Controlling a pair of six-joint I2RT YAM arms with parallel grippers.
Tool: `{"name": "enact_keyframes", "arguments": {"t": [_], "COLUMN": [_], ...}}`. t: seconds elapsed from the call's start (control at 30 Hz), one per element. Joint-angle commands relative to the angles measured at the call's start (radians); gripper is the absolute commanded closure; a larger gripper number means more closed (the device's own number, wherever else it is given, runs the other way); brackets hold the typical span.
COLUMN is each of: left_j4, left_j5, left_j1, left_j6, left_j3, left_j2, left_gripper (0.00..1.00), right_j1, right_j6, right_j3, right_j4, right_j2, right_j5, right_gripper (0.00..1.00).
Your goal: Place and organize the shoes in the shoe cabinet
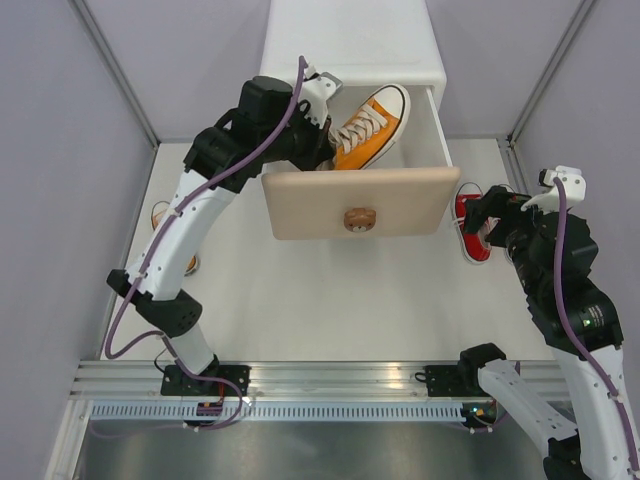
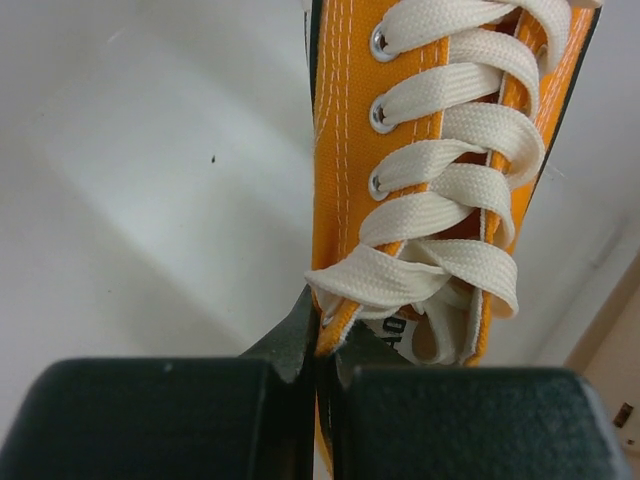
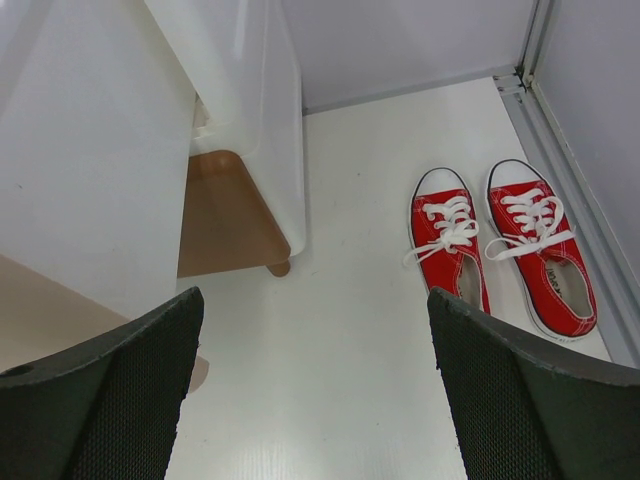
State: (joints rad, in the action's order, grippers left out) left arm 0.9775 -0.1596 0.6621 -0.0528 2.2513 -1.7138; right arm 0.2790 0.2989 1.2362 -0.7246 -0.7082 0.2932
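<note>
The white shoe cabinet (image 1: 350, 45) has its upper drawer pulled out, its beige front (image 1: 350, 200) facing me. One orange shoe (image 1: 368, 128) lies slanted inside the drawer. My left gripper (image 1: 328, 145) is shut on its heel collar (image 2: 335, 335), under the white laces (image 2: 450, 200). A second orange shoe (image 1: 161, 215) shows partly behind the left arm, on the table left of the cabinet. The red pair (image 3: 450, 245) (image 3: 540, 255) stands side by side right of the cabinet (image 3: 240, 110). Near them, my right gripper (image 3: 312, 300) (image 1: 490, 215) hangs open and holds nothing.
The bear knob (image 1: 358, 218) sticks out of the open drawer front over the table middle. The brown lower drawer front (image 3: 225, 215) is closed. Grey walls enclose the table; a metal rail (image 3: 560, 140) runs along its right edge, close to the red shoes.
</note>
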Motion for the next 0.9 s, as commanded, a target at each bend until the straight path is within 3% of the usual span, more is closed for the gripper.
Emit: {"name": "enact_keyframes", "arguments": {"t": [0.0, 0.2, 0.6, 0.87], "left_j4": [-0.039, 0.000, 0.003, 0.009], "left_j5": [-0.021, 0.003, 0.066, 0.138], "left_j1": [-0.002, -0.002, 0.011, 0.022], "left_j6": [0.027, 0.041, 0.401, 0.527], "left_j3": [0.059, 0.083, 0.123, 0.116], "left_j2": [-0.010, -0.030, -0.056, -0.073], "left_gripper": [0.98, 0.98, 0.98, 0.98], "right_j1": [0.006, 0.005, 0.006, 0.006], "right_j6": [-0.010, -0.010, -0.006, -0.006], "right_j3": [-0.001, -0.007, -0.007, -0.006], "right_j4": [0.037, 0.042, 0.044, 0.047], "right_j2": [-0.005, -0.004, -0.013, -0.013], "right_j5": [0.012, 0.012, 0.006, 0.004], "right_gripper": [0.04, 0.04, 0.04, 0.04]}}
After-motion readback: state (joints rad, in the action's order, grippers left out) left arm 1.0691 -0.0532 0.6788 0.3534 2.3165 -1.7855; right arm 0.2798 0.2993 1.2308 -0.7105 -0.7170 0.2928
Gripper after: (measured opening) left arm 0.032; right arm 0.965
